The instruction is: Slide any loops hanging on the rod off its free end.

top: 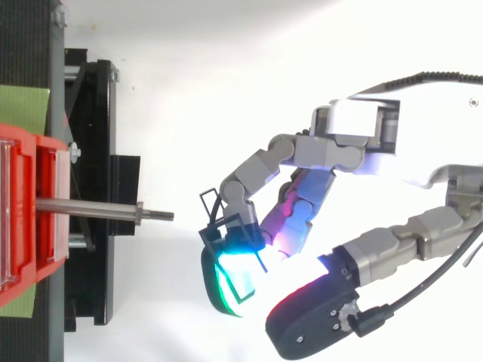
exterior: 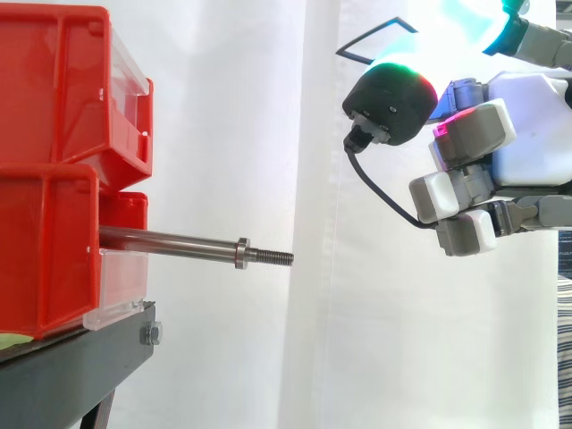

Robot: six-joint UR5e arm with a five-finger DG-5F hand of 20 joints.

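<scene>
A white curtain [exterior: 268, 179] is hanging behind the work, and at the left the red bins [exterior: 54, 134] are sitting stacked on a black stand [exterior: 80, 357]. The rod [exterior: 170, 240] is sticking out from the open front of the lower bin. Its long axis is lying level and running left to right, with the threaded free end [exterior: 273, 257] just past a small collar [exterior: 242, 253] and pointing right toward the arm. Nothing is hanging on the rod's bare shaft. The hand [top: 355, 151] is hovering to the right of the free end and above it, well apart from the rod. Its fingers [top: 226, 280] are curling in toward the thumb and appear to be pinching a thin black loop [exterior: 366, 37], whose outline is jutting left from the glowing pads. In the top view several thin black outlines are crossing the fingertips, so there may be more than one loop, though I cannot tell how many. Judging by the bare rod and the loop in the fingers clear of the free end, the sliding-off step is looking done or nearly so. The next move is probably calling for carrying the loop farther right, away from the threaded tip so it is not snagging, and then opening the fingers to let it go somewhere clear of the rod.
</scene>
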